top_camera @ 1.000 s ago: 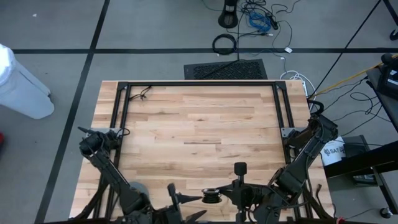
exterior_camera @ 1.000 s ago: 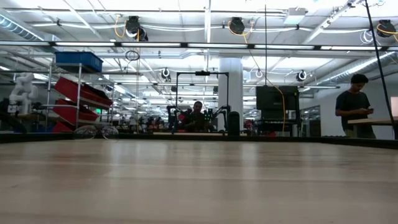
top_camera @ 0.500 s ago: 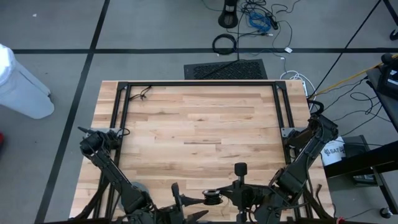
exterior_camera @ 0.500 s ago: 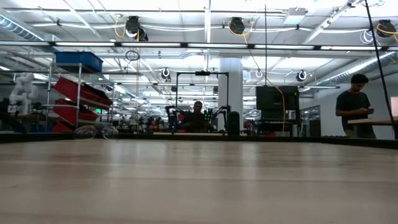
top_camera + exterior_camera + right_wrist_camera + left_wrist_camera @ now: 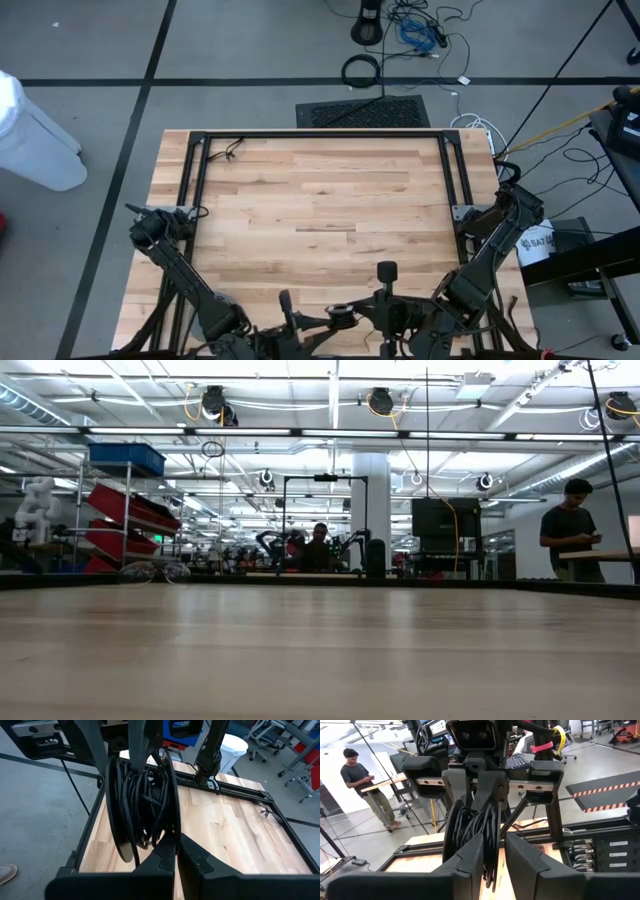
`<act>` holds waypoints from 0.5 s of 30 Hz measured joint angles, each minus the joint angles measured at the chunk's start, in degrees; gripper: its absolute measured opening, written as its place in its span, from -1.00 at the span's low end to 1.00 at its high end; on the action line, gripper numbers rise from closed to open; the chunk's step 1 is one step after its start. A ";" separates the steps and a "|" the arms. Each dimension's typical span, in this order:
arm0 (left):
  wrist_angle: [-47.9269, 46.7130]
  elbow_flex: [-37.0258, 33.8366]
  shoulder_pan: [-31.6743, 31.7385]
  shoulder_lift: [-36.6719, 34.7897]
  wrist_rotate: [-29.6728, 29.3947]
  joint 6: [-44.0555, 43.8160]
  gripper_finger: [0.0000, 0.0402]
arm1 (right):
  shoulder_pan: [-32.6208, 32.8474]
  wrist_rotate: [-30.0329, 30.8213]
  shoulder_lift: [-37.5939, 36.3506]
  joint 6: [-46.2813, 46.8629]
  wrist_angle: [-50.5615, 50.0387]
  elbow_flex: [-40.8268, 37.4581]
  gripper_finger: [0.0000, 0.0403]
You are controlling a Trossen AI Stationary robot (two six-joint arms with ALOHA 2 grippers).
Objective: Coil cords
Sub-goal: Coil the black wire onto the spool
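While both grippers meet at the table's near edge, the cords [image 5: 341, 317] hang between them.
Right gripper [image 5: 176, 851] is clamped on the black wire, wound on its round disc; left gripper [image 5: 494, 851] stands narrowly parted around the coil. The wrist views show this; the low view sees bare wooden table [image 5: 320, 650].
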 joint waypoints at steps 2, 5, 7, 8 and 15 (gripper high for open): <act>-0.05 0.00 0.26 0.00 0.04 0.10 -0.61 | 0.00 0.14 0.00 0.00 0.00 0.00 -1.00; -0.24 0.00 0.42 0.00 0.30 1.54 -0.73 | 0.00 0.13 0.00 0.02 0.01 -0.01 -1.00; -0.51 0.00 0.41 0.00 0.37 1.77 -0.86 | -0.02 0.12 0.00 0.02 0.00 -0.02 -1.00; -0.65 0.00 0.40 0.00 0.34 1.79 -0.91 | -0.02 0.12 0.00 0.02 -0.06 -0.02 -1.00; -1.55 0.00 0.42 0.00 0.26 1.77 -0.94 | 0.33 -0.02 0.00 -0.38 -1.19 -0.02 -0.99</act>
